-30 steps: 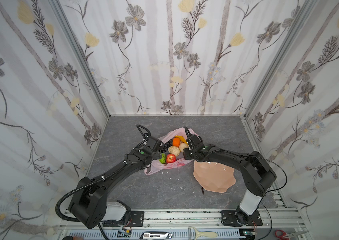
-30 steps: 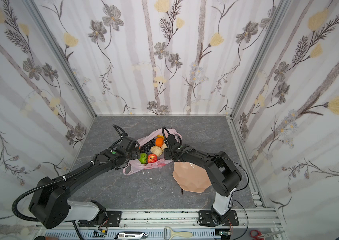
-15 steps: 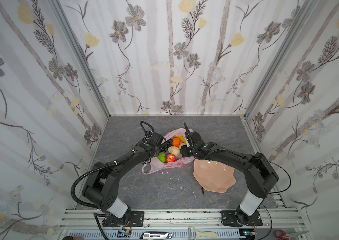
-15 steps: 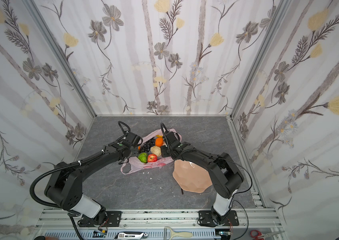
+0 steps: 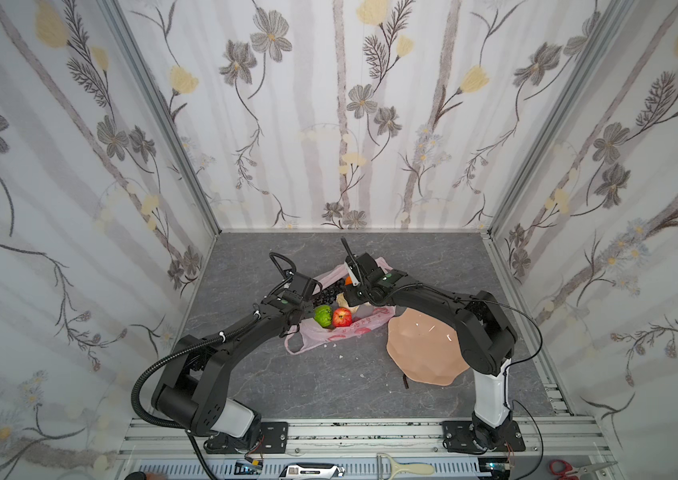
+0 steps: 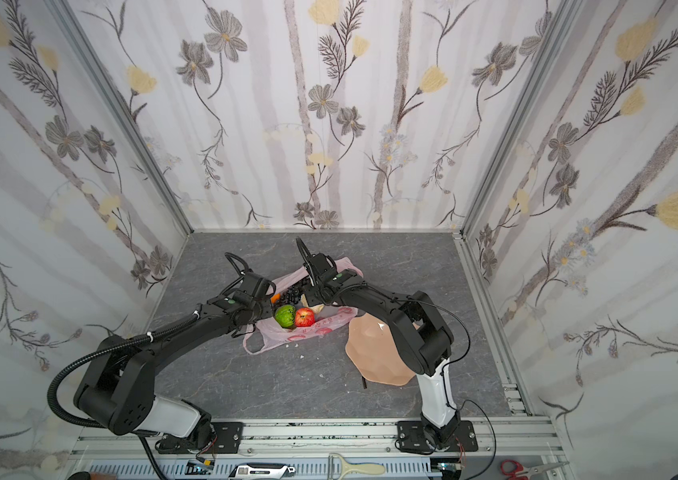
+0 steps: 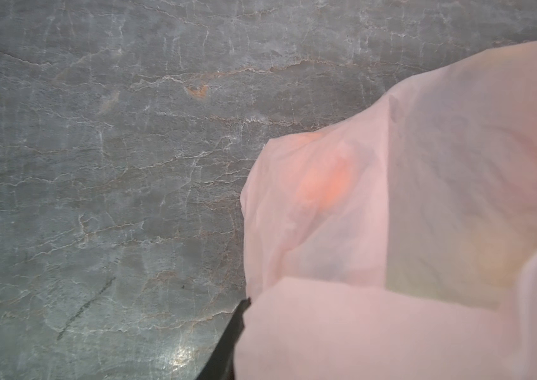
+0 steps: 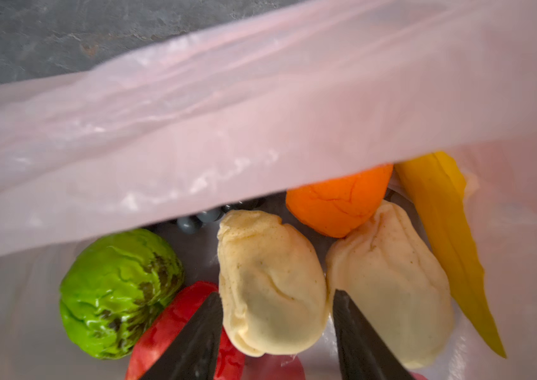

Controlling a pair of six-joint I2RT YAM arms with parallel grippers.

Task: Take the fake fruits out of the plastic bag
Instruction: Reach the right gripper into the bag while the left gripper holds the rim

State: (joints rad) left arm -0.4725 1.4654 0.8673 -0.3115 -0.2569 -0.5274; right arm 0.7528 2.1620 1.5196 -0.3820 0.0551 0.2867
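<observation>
The plastic bag (image 5: pixel 354 330) (image 6: pixel 312 330) lies open in the middle of the table. Inside it I see a green fruit (image 5: pixel 323 316), a red apple (image 5: pixel 342 317), dark grapes (image 5: pixel 329 293) and an orange (image 5: pixel 347 281). My right gripper (image 5: pixel 353 301) (image 8: pixel 276 293) reaches into the bag's mouth, part open around a beige pear (image 8: pixel 270 279). Next to that pear lie a second pear (image 8: pixel 389 279), an orange (image 8: pixel 339 204) and a banana (image 8: pixel 441 237). My left gripper (image 5: pixel 303 311) is at the bag's left edge, closing on its film (image 7: pixel 359 329). Only one finger (image 7: pixel 231 332) shows there.
A peach-pink wavy-edged dish (image 5: pixel 424 349) lies right of the bag, partly under my right arm. A short dark stick (image 5: pixel 405 380) lies by the dish's front edge. A peeler (image 5: pixel 404 471) and scissors (image 5: pixel 565 473) rest on the front rail. Papered walls enclose three sides.
My left gripper has moved in to the bag's left edge and is closing on the film. The right gripper has kept its width and moved left to over the pear.
</observation>
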